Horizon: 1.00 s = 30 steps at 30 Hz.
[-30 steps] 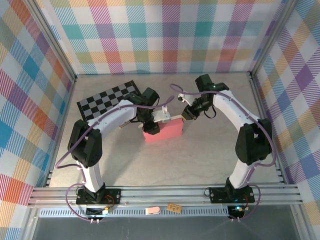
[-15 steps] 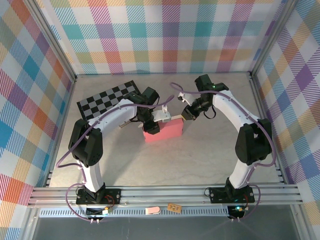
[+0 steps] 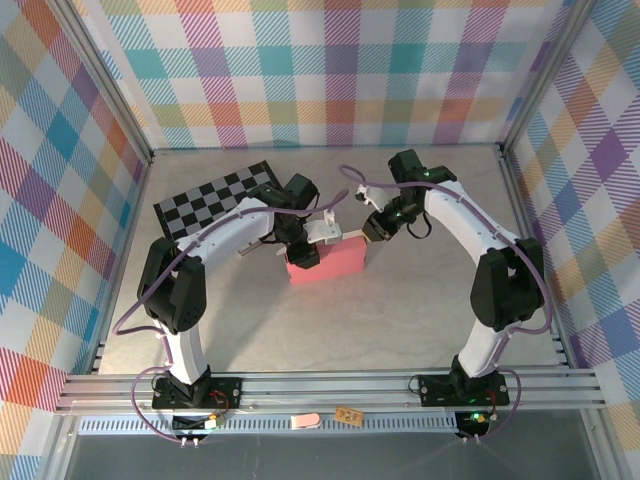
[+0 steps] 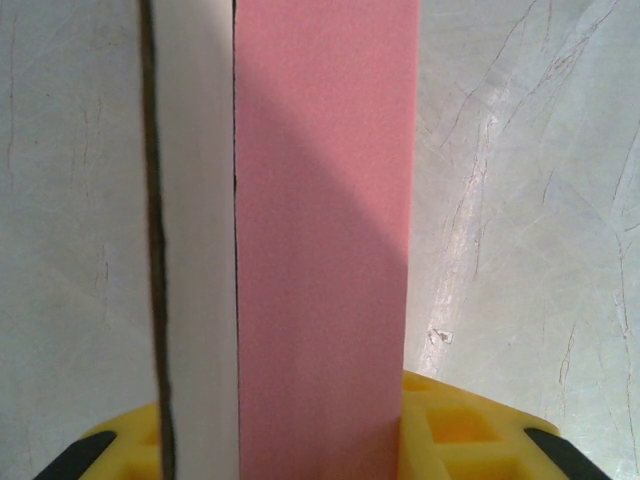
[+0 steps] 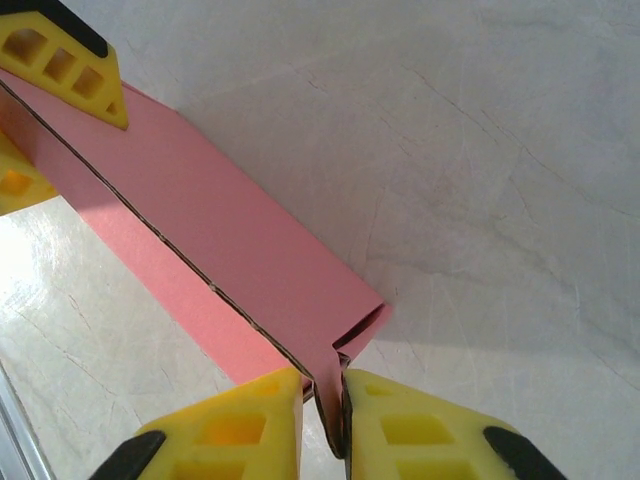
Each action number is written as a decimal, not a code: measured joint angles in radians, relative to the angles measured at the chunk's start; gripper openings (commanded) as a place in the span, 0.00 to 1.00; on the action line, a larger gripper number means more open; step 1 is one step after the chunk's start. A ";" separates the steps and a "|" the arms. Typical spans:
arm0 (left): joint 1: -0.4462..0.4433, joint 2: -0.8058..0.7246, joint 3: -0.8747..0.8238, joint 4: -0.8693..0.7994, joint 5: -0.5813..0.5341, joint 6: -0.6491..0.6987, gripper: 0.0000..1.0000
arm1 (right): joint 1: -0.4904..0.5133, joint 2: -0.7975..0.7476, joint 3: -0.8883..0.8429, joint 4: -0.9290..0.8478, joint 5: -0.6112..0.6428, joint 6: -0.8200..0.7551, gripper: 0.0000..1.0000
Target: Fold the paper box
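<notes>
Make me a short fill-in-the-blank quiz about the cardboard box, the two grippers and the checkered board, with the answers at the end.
The paper box is ____ on its outer face.
The right gripper has its jaws ____ around one end of the box.
The left gripper, with ____ fingers, holds the opposite end.
The checkered board lies beside the ____ arm.
Missing words: pink; part open; yellow; left.

I can see a little orange tag (image 3: 348, 413) lying on the metal rail (image 3: 260, 424) at the front, with dark marks on it. The marks are too small for me to read.
</notes>
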 measured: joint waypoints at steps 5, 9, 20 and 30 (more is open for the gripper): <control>0.000 0.000 0.001 0.000 0.000 -0.003 0.29 | 0.000 0.000 -0.005 0.000 0.009 0.008 0.11; 0.000 0.002 0.003 -0.001 0.001 -0.003 0.29 | 0.000 -0.003 -0.005 0.001 0.011 0.016 0.04; 0.001 0.009 0.011 -0.005 0.005 -0.030 0.30 | 0.014 -0.015 -0.014 0.021 0.034 0.109 0.00; 0.002 0.017 0.022 -0.007 0.015 -0.063 0.30 | 0.048 -0.112 -0.148 0.182 0.109 0.402 0.00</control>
